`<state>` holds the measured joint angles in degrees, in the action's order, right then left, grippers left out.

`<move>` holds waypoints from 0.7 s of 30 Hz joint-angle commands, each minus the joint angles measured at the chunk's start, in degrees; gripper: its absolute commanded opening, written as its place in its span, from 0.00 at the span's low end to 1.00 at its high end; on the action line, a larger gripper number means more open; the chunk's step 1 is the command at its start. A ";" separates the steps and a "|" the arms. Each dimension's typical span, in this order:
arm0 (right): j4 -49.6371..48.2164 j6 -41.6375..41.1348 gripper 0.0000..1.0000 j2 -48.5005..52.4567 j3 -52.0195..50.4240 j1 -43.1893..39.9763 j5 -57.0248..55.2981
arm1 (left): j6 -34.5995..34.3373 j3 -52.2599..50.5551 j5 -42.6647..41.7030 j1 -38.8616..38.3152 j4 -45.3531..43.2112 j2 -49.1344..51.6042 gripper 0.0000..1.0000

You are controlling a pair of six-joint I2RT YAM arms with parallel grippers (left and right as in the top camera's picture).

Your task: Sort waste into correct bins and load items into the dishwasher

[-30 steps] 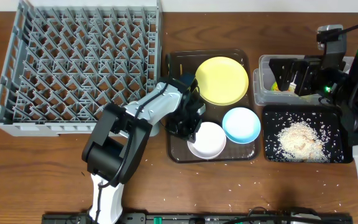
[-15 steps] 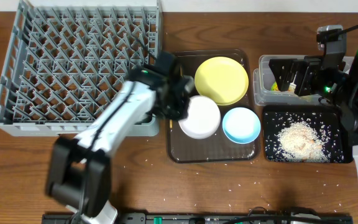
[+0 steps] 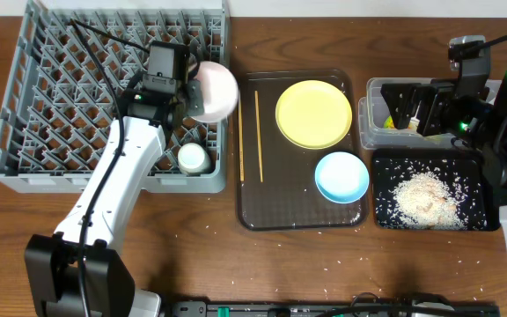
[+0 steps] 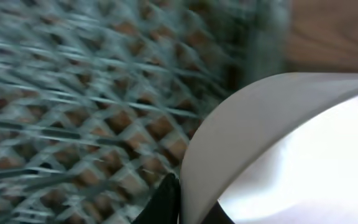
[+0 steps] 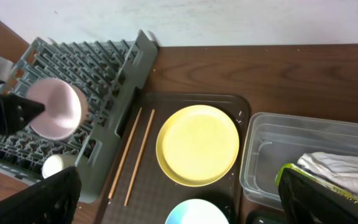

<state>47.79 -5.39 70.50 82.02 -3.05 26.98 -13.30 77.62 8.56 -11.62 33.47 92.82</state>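
Spreading under everything is the wooden bench (image 3: 77, 238), with stray rice grains scattered along its front. On its left stands the big grey dish rack (image 3: 69, 79), its pegs upright in rows. The dark brown serving tray (image 3: 293, 207) sits in the middle, just beside the rack. At the right lies the shallow black tray (image 3: 385, 216), holding a pile of white rice (image 3: 425, 195) with more grains strewn around it. The clear plastic tub (image 3: 373, 110) sits just behind the black tray.

On the serving tray, the round yellow plate (image 3: 313, 114) lies flat at the back right. The light blue bowl (image 3: 341, 176) rests just in front of it. My left claw (image 3: 187, 99) is pinched tight on the rim of the white bowl (image 3: 214, 91). I hold it tipped on edge over the right side of the rack, towards the back. From my left wrist the rack is a blur, and the bowl's pale wall fills the right of the view.

My right claw (image 3: 407, 107) is spread wide with nothing in it, hanging over the clear tub. Inside that tub lie the crumpled white paper wrapper (image 5: 337, 167) and, against it, the small packet with green edging (image 5: 303, 183). The small pale cup (image 3: 193, 158) sits in the rack near its front right corner. The two wooden chopsticks (image 3: 257, 136) lie side by side, slightly apart, along the serving tray's left edge.
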 commanded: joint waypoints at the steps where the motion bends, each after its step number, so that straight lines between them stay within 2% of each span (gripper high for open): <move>1: 0.04 0.76 0.99 0.02 0.42 -0.26 -0.17 | -2.38 -0.15 18.34 0.09 -1.11 -1.05 0.07; 7: 0.04 0.74 0.99 0.02 0.42 -0.26 -0.17 | -5.92 -0.15 33.31 0.07 -1.77 -0.74 0.08; 14: 0.04 0.76 0.99 0.02 0.42 -0.26 -0.17 | -7.45 -0.17 38.14 -0.44 -2.80 0.85 0.07; 21: 0.04 0.76 0.99 0.02 0.42 -0.26 -0.17 | -8.46 -0.17 52.52 -4.70 -3.21 3.67 0.08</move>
<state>47.79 -5.39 70.50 82.02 -3.05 26.98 -20.18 77.62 50.85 -14.22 30.59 94.65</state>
